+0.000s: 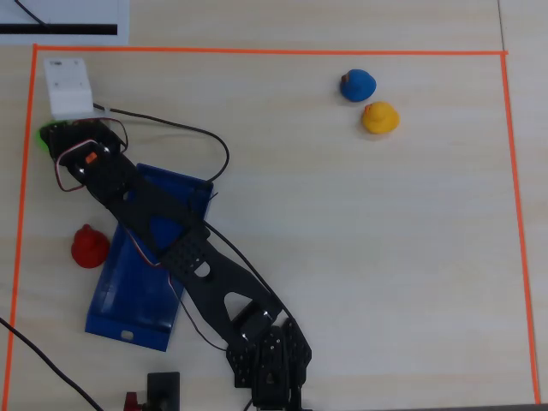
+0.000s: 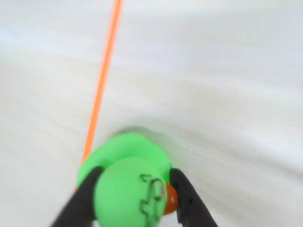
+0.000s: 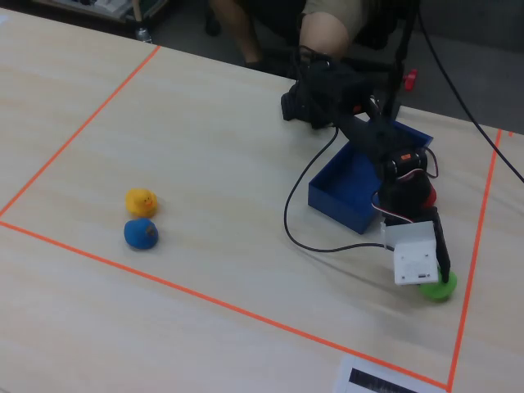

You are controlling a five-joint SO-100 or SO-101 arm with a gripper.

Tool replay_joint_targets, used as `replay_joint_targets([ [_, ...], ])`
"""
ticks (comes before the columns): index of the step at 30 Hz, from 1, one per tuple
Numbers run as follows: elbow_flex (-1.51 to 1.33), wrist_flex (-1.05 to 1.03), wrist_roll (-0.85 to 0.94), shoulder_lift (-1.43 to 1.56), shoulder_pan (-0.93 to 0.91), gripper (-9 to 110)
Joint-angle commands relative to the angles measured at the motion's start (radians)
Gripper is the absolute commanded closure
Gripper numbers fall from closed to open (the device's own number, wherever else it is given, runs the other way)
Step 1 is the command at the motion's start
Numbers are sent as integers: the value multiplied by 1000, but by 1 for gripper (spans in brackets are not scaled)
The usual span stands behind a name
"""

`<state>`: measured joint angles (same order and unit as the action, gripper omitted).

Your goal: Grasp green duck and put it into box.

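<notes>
Closely, at the bottom of the wrist view, we saw our gripper (image 2: 135, 198) clamped on the green duck (image 2: 128, 189).

Beyond it ran the orange tape line (image 2: 102, 80); overhead, the box (image 1: 141, 291) lay lower left, away from the duck.

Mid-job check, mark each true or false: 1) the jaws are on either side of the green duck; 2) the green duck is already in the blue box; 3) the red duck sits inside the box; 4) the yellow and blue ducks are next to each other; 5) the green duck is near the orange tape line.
1) True: in the wrist view the dark fingers flank the green duck.
2) False: it is on the table near the taped corner, outside the box.
3) False: the red duck stands on the table beside the box.
4) True: the yellow duck is close by the blue duck.
5) True: the orange tape runs just beside it.
</notes>
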<state>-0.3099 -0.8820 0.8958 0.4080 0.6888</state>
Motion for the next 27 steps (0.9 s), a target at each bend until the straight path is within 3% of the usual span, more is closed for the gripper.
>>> replay_joint_targets([
  [1, 89, -75, -25, 54, -20, 101],
  [6, 265, -216, -18, 189, -118, 101],
  [16, 342, -824, -15, 560, -210, 101],
  [24, -474, -850, -25, 1063, -87, 101],
  [27, -807, -746, -55, 1203, -49, 101],
])
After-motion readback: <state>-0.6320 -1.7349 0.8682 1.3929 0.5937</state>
